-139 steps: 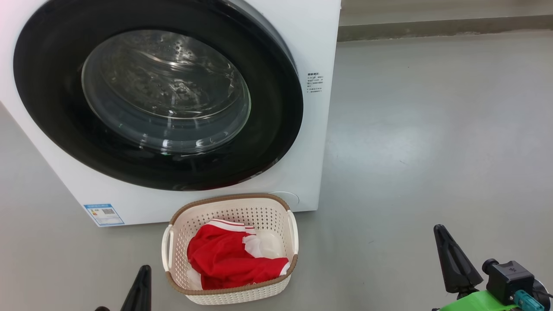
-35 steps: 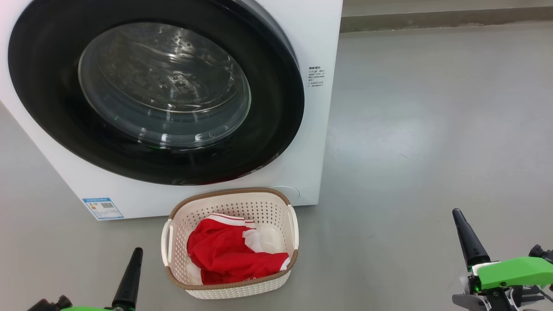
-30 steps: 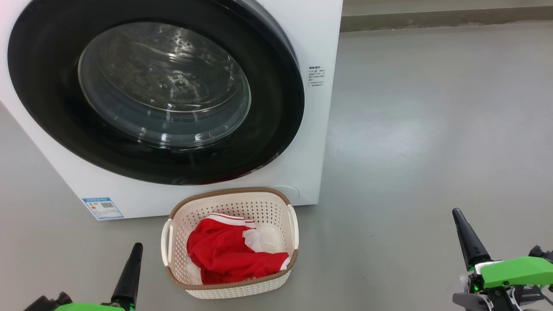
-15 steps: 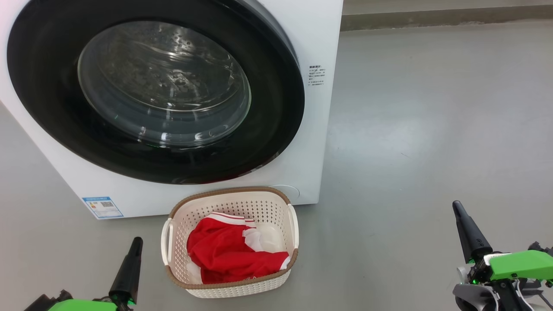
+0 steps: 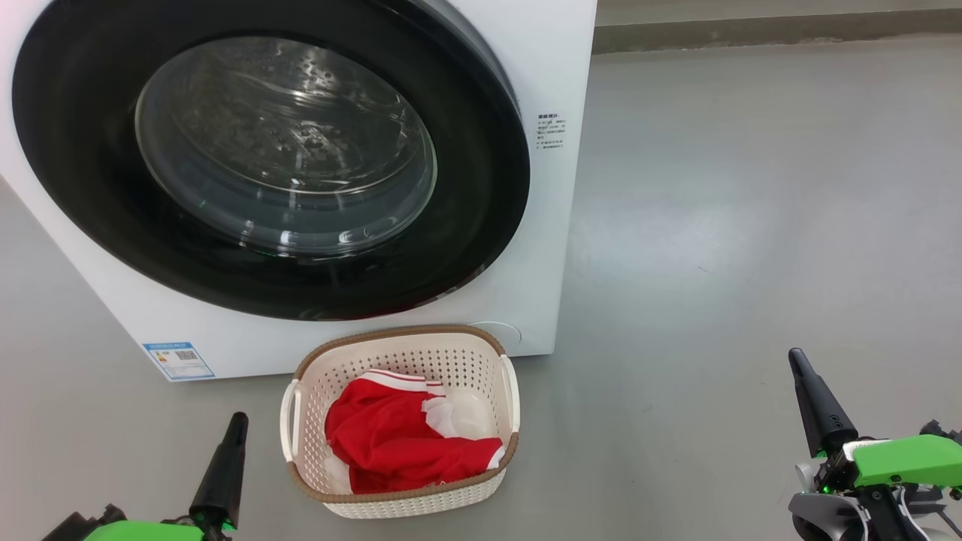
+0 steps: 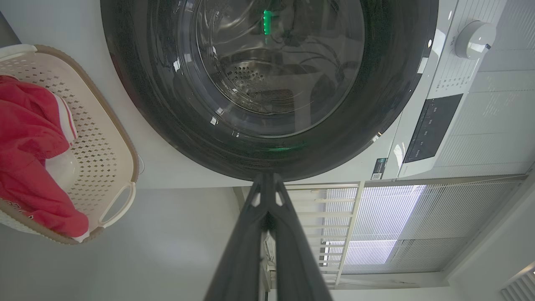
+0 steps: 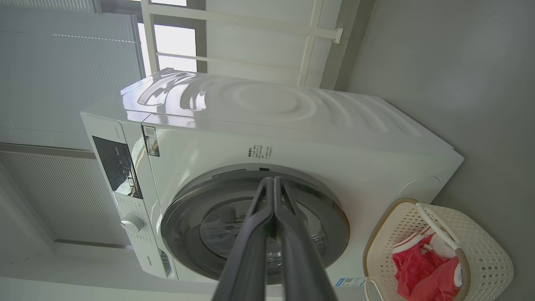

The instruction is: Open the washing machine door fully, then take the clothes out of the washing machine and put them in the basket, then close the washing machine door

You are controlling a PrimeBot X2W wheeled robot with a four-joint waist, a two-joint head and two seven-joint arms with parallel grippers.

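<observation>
A: Which way is the washing machine door from the 2 end effectors?
B: Up and ahead, and it looks closed on the washing machine. The left end effector is nearer and the right end effector well off. Both have fingers pressed together, empty.
A: Clothes?
B: In the basket, on the floor at the machine's front edge
</observation>
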